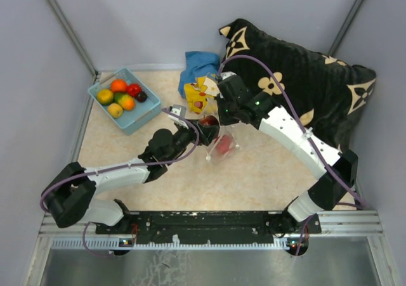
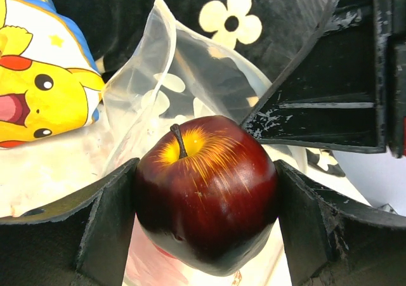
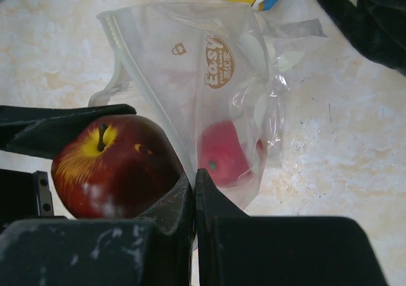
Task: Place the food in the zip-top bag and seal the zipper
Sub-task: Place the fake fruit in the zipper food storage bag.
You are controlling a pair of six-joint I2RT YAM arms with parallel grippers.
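Observation:
My left gripper (image 2: 206, 200) is shut on a dark red apple (image 2: 206, 188) with a yellow top, held at the open mouth of the clear zip-top bag (image 2: 190, 77). The apple also shows in the right wrist view (image 3: 114, 165) and from above (image 1: 208, 122). My right gripper (image 3: 194, 184) is shut on the bag's (image 3: 190, 70) edge and holds it up. A red fruit (image 3: 222, 153) lies inside the bag, also visible from above (image 1: 223, 146). The whitish zipper strip (image 3: 117, 35) runs along the bag's left edge. More fruits (image 1: 122, 94) lie in the basket.
The light blue basket (image 1: 143, 116) stands at the back left. A yellow cartoon plush (image 1: 200, 96) and a blue cloth (image 1: 198, 64) lie behind the bag. A black flowered pillow (image 1: 304, 83) fills the back right. Grey walls close in both sides.

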